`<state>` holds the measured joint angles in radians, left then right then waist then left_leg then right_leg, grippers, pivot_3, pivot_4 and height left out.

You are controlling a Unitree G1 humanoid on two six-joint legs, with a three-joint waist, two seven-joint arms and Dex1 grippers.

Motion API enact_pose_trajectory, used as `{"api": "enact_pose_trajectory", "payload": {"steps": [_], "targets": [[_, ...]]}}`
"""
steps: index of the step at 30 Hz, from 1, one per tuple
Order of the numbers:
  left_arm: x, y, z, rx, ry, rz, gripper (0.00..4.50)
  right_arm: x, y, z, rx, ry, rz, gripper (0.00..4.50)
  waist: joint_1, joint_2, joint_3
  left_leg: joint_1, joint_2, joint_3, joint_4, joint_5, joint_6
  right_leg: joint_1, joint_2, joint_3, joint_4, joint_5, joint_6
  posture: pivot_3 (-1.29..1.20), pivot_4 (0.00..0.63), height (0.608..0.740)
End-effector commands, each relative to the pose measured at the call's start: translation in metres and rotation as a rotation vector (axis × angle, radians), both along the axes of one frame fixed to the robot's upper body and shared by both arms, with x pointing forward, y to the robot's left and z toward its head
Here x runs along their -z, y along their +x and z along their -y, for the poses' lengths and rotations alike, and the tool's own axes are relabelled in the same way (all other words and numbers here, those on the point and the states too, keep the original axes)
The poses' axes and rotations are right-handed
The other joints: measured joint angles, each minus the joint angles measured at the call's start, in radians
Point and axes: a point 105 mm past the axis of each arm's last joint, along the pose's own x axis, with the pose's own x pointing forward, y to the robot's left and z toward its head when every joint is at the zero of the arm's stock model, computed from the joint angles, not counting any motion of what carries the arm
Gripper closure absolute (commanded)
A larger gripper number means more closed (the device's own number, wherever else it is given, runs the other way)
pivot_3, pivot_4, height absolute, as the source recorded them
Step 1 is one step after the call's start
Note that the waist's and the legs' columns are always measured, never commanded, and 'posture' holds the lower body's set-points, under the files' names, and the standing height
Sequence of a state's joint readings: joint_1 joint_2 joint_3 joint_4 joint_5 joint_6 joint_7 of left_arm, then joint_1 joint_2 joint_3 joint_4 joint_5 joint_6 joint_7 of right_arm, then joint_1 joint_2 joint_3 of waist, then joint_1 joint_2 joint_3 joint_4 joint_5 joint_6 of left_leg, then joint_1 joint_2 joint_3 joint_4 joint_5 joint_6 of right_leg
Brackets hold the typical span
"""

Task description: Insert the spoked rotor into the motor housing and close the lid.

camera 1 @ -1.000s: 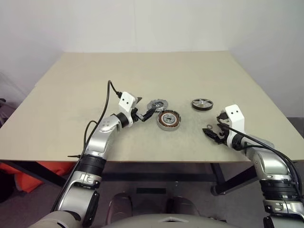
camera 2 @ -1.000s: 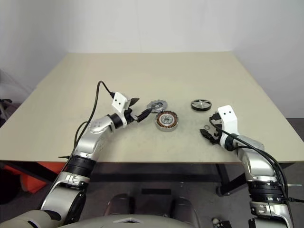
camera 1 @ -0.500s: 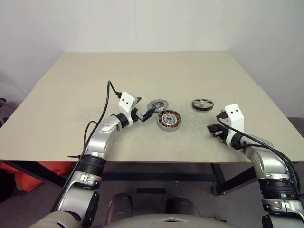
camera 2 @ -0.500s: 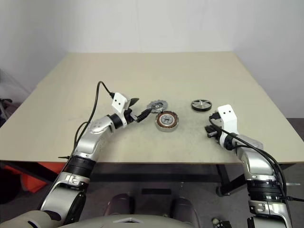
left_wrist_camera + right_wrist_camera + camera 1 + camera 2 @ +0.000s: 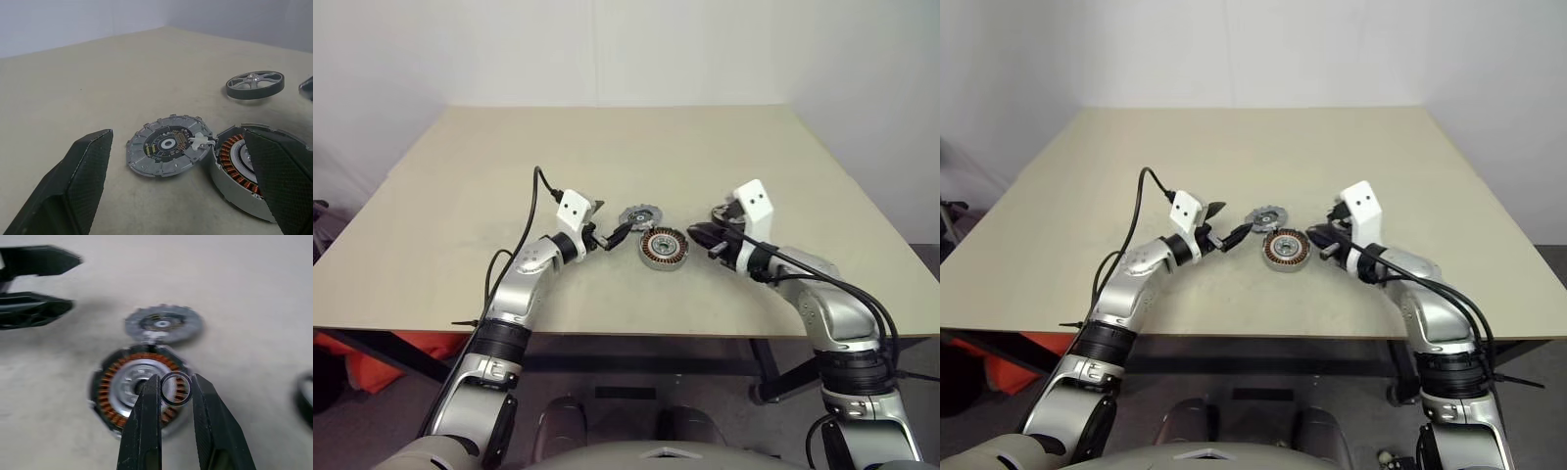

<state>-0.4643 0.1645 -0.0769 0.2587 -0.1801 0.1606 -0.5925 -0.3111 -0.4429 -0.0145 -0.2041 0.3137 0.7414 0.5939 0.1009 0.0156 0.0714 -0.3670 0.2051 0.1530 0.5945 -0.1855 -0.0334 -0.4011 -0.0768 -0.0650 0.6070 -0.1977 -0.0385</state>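
The motor housing (image 5: pixel 663 247), a round can with copper windings, lies mid-table. Touching its far left side lies the lid (image 5: pixel 638 215), a flat toothed disc showing a circuit board, joined to the housing by a white piece (image 5: pixel 198 141). The spoked rotor (image 5: pixel 254 84), a dark-rimmed wheel, lies farther right, partly behind my right wrist. My left gripper (image 5: pixel 612 221) stands open just left of the lid and housing, touching neither. My right gripper (image 5: pixel 175 382) hovers at the housing's right side, shut on a small thin ring (image 5: pixel 175 389) held over the windings.
The beige table (image 5: pixel 509 176) has wide free room at the back and on both sides. Its front edge runs close below my arms. A black cable (image 5: pixel 530 211) loops off my left wrist.
My right gripper shut on the small ring lying near the table's front right, then rose and swung left with it to the housing. The left arm stayed still.
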Motion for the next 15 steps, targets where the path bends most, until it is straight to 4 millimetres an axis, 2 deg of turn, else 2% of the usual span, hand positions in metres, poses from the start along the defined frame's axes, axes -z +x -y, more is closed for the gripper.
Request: {"api": "enact_pose_trajectory", "payload": {"steps": [1, 7, 15], "targets": [[-0.017, 0.001, -0.002, -0.012, -0.014, 0.062, 0.0, -0.005, 0.006, -0.02, -0.069, -0.008, 0.025, 3.94, -0.001, 0.0, 0.0, 0.0, 0.0, 0.0, 0.0, 0.0, 0.0, 0.0, 0.0, 0.0, 0.0, 0.0, 0.0, 0.0, 0.0, 0.74], [-0.017, 0.0, -0.009, -0.037, -0.011, 0.066, 0.0, 0.008, 0.013, -0.036, -0.106, -0.019, 0.005, 3.94, -0.002, 0.0, 0.0, 0.0, 0.0, 0.0, 0.0, 0.0, 0.0, 0.0, 0.0, 0.0, 0.0, 0.0, 0.0, 0.0, 0.0, 0.74], [-0.017, -0.002, -0.016, -0.063, -0.006, 0.069, 0.0, 0.017, 0.018, -0.036, -0.094, -0.027, -0.009, 3.94, -0.002, 0.0, 0.0, 0.0, 0.0, 0.0, 0.0, 0.0, 0.0, 0.0, 0.0, 0.0, 0.0, 0.0, 0.0, 0.0, 0.0, 0.74]]}}
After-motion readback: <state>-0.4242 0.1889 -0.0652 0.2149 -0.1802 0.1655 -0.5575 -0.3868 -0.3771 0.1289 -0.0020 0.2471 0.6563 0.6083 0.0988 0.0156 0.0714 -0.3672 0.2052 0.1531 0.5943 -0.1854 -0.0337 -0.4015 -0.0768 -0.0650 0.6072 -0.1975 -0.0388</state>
